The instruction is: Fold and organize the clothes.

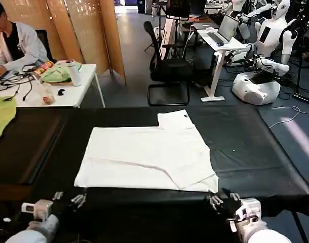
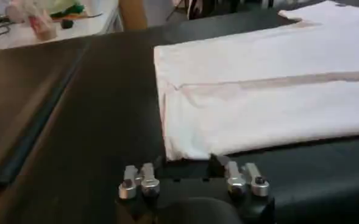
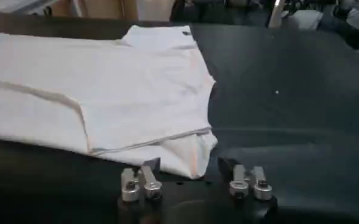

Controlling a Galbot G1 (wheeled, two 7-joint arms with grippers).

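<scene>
The clothes, one white T-shirt (image 1: pixel 144 152), lie flat and partly folded in the middle of the black table (image 1: pixel 245 147), with one sleeve pointing to the far side. My left gripper (image 1: pixel 68 198) is open at the table's near edge, just short of the shirt's near left corner (image 2: pixel 182 149). In the left wrist view the left gripper (image 2: pixel 188 163) has nothing between its fingers. My right gripper (image 1: pixel 223 197) is open at the near right corner. In the right wrist view that corner (image 3: pixel 188 159) lies between the spread fingers of the right gripper (image 3: pixel 188 169), ungripped.
A yellow-green cloth (image 1: pixel 1 116) lies at the table's left end. Behind it a white desk (image 1: pixel 68 96) holds clutter and a green bundle (image 1: pixel 55 73), with a person seated there. An office chair (image 1: pixel 167 71) and white robots (image 1: pixel 261 76) stand beyond the table.
</scene>
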